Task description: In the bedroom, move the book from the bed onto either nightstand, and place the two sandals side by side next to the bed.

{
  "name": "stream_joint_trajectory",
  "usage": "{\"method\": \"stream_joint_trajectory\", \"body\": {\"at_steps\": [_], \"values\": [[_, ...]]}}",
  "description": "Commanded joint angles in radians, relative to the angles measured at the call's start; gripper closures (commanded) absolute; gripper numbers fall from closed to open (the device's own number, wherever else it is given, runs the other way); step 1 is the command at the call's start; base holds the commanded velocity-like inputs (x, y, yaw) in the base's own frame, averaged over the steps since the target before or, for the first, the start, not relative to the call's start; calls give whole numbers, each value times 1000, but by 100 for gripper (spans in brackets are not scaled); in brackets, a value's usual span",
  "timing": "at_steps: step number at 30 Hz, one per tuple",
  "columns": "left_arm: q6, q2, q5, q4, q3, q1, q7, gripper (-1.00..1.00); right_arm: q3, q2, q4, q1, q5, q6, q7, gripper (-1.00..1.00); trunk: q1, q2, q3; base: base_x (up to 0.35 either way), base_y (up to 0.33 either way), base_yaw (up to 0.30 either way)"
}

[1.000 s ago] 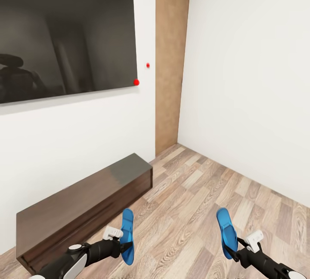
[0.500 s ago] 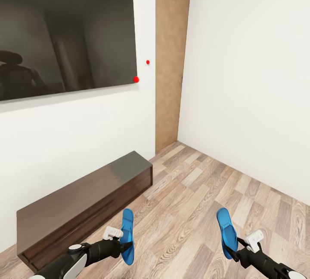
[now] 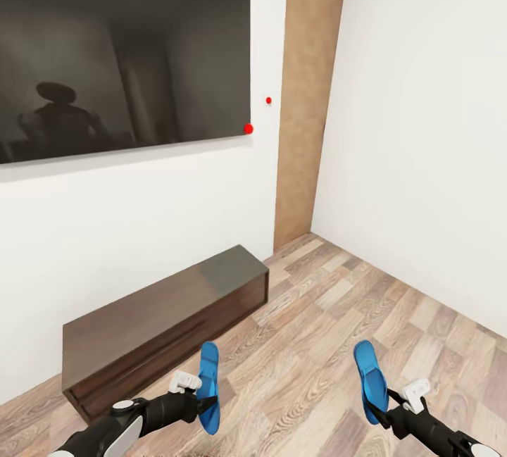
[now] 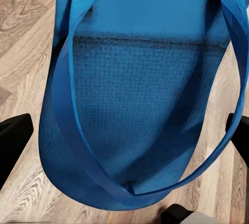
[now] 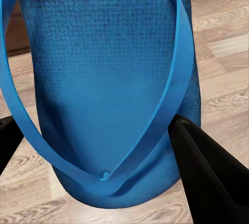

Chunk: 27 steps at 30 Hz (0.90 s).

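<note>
1. Head view — the left gripper [image 3: 203,401] is clamped on one blue sandal [image 3: 208,386], which is held upright above the wood-plank floor [image 3: 331,344]. The right gripper [image 3: 384,411] grips the second sandal [image 3: 370,381], also standing on end and leaning slightly. The two are well apart, one in each arm. Ahead, a long dark glossy bench unit [image 3: 169,316] sits against a white wall under a large dark screen [image 3: 120,48]; a brown door [image 3: 306,98] stands in the corner beyond.

2. Left wrist view — the blue sandal [image 4: 140,105] lies close to the camera, textured sole and strap visible, with black fingers [image 4: 13,143] at either side of it and plank floor behind.

3. Right wrist view — the other sandal [image 5: 104,89] sits between black fingers [image 5: 207,172], one pressed against its edge — grasp confirmed; floor planks behind.
</note>
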Motion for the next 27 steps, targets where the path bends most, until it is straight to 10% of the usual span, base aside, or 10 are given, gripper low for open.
{"method": "stream_joint_trajectory", "body": {"at_steps": [1,27], "values": [[4,1,10,0,-5,-1,-1,100,-5,1,-1,-1,9,-6,5,100,0,-1,-2,0,0,274],[2,-19,8,47,-5,-1,3,100,-4,9,36,-1,9,-7,2,100,0,-1,-15,0,0,275]]}}
